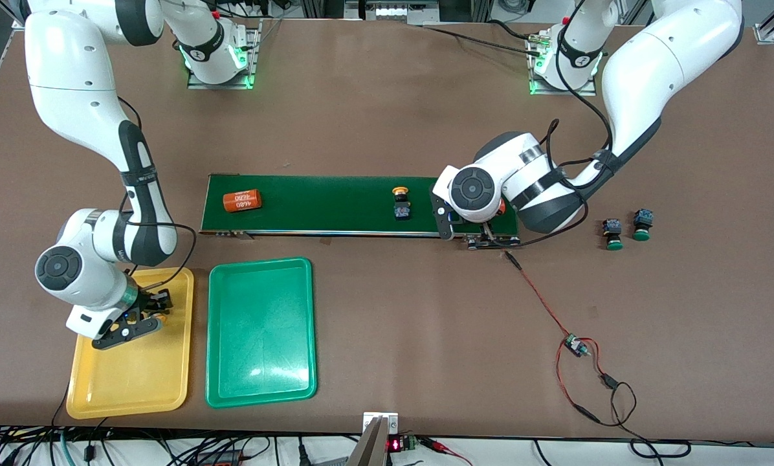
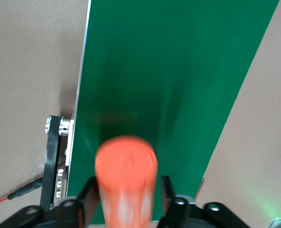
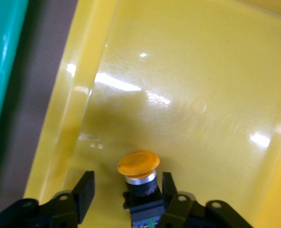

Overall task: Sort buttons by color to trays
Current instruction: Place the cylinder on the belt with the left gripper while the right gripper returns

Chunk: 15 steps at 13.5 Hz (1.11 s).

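While the right gripper (image 3: 123,190) hangs low over the yellow tray (image 1: 134,382), its fingers (image 3: 85,190) stand parted with a gap on only one side of 1 yellow-capped button (image 3: 138,166), released, cap pointing away from the wrist. That button lies in this tray, near the end farther from the front camera. The green tray (image 1: 261,362) beside it holds nothing.

At the left gripper (image 2: 126,190), over the left arm's end of the dark-green belt (image 1: 335,204), the fingers (image 2: 171,194) flank an orange cylinder (image 2: 126,180) whose long axis runs out from the wrist; whether they grip it I cannot tell.

4 buttons show in all. A 2nd yellow-capped button (image 1: 400,202) lies mid-belt, cap farther from the front camera. 2 green-capped buttons (image 1: 626,233) lie on the table (image 1: 387,116) side by side, caps toward the front camera. A 2nd orange cylinder (image 1: 242,200) lies along the belt.
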### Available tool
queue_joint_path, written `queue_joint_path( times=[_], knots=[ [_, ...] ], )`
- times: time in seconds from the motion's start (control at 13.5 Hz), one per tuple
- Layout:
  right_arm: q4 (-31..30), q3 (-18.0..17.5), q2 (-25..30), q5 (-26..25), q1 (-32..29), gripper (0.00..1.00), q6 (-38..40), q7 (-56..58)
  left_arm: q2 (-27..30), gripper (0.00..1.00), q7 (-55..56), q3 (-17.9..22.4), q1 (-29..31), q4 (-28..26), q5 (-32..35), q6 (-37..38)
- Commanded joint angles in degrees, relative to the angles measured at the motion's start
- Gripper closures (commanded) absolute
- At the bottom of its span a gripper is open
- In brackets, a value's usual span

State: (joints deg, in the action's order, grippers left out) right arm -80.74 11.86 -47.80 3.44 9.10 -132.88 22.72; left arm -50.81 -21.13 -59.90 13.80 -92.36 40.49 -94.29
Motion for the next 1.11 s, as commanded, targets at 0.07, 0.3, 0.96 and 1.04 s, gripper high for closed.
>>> queue_joint_path(
  times=[0.07,0.3,0.96,1.04],
  knots=[
    [-0.3,-0.5,6.5,0.6,0.9,0.00,8.5,-3.9,1.3,0.00,-0.9,-0.4,0.8,-0.4,0.9,0.0],
    [-0.2,-0.5,11.7,0.6,5.6,0.00,16.9,-12.6,2.4,0.00,-0.8,-2.0,4.1,1.7,-1.9,3.1],
    [-0.4,-0.4,18.7,3.7,19.0,0.00,29.3,-28.7,2.2,0.00,28.4,-2.8,18.2,6.1,2.3,6.2],
    [-0.5,-0.4,18.6,3.6,20.2,0.00,30.6,-35.2,2.1,0.00,35.1,-1.3,18.1,6.0,2.3,6.2]
  ],
)
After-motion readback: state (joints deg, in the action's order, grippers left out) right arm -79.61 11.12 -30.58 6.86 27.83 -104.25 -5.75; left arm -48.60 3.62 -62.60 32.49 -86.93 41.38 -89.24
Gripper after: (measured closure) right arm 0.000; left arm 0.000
